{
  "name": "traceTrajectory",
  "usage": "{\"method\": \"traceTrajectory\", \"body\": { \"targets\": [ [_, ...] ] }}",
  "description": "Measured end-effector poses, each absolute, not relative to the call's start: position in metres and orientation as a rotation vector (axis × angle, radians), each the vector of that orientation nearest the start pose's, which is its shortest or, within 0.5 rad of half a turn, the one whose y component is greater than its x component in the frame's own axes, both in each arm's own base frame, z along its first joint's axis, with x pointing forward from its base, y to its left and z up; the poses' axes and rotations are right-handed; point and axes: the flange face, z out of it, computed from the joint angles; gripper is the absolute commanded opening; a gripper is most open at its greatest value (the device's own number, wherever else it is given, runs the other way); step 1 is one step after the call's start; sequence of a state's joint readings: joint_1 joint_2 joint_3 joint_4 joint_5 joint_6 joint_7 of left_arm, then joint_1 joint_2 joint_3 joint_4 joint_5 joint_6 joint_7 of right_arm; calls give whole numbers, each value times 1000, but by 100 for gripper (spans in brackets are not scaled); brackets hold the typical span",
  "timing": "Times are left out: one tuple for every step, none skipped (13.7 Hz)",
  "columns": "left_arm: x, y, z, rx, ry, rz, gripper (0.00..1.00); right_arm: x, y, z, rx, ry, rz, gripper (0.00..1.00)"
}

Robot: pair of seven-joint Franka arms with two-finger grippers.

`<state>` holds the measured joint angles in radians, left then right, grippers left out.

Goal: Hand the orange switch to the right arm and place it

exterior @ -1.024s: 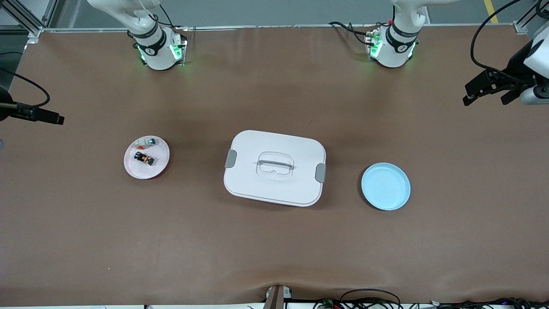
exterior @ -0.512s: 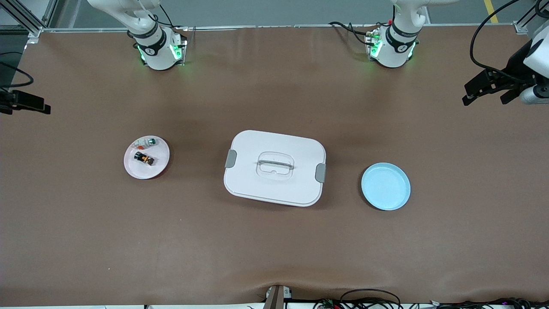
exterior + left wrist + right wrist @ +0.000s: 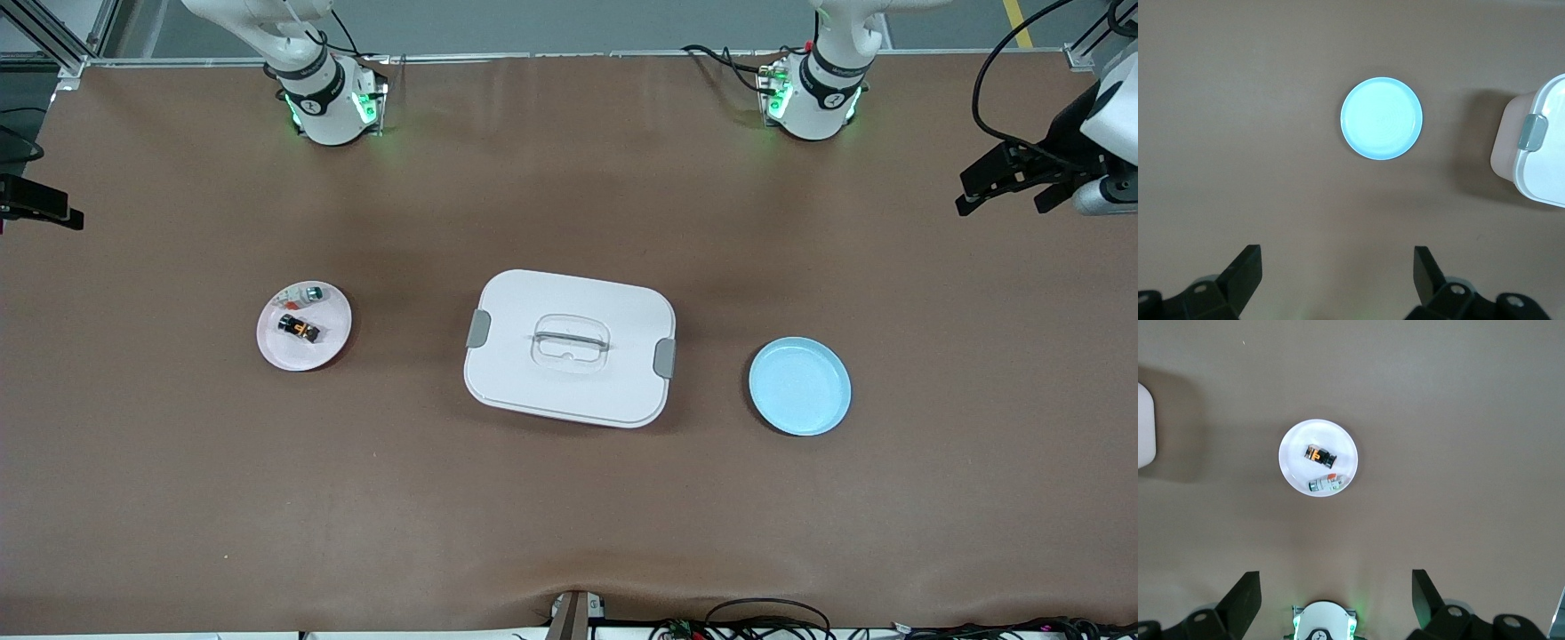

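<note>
**Both arms holding high, jaws wide**

I am holding my left gripper [image 3: 1009, 189] up in the air at the left arm's end of the table, its fingers [image 3: 1245, 273] spread apart and gripping nothing. I am holding my right gripper [image 3: 40, 209] aloft at the right arm's end, fingers [image 3: 1243, 600] likewise spread and empty.

A lidded white box [image 3: 569, 348] sits between pink plate [image 3: 331, 348] and blue plate [image 3: 799, 386].

High front overview; both wrist views downward, perhaps sharing white box [image 3: 569, 348].
</note>
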<state>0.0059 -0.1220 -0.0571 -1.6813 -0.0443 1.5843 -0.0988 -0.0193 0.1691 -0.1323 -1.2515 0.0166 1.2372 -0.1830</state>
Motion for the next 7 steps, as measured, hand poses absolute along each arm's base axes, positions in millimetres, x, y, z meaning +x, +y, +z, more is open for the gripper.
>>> {"method": "traceTrajectory", "body": {
  "targets": [
    [516,-33,639,-3180,-76,-34,100,561,-75,653,-3106,-36,270,100],
    [516,-33,639,-3180,-76,-34,100,560,-74,656,-3108,-25,260,100],
    [516,-33,639,-3180,-76,-34,100,560,-72,658,-3110,-25,249,100],
    [516,-33,639,-3180,-76,-34,100,560,-71,658,-3112,-24,239,100],
    [516,-33,639,-3180,-76,-34,100,560,-70,657,-3113,-22,229,100],
    [516,-33,639,-3180,-76,-34,100,560,-70,655,-3115,-21,214,100],
    [516,-33,639,-3180,-76,-33,100,559,-71,653,-3116,-19,192,100]
  ]
}}
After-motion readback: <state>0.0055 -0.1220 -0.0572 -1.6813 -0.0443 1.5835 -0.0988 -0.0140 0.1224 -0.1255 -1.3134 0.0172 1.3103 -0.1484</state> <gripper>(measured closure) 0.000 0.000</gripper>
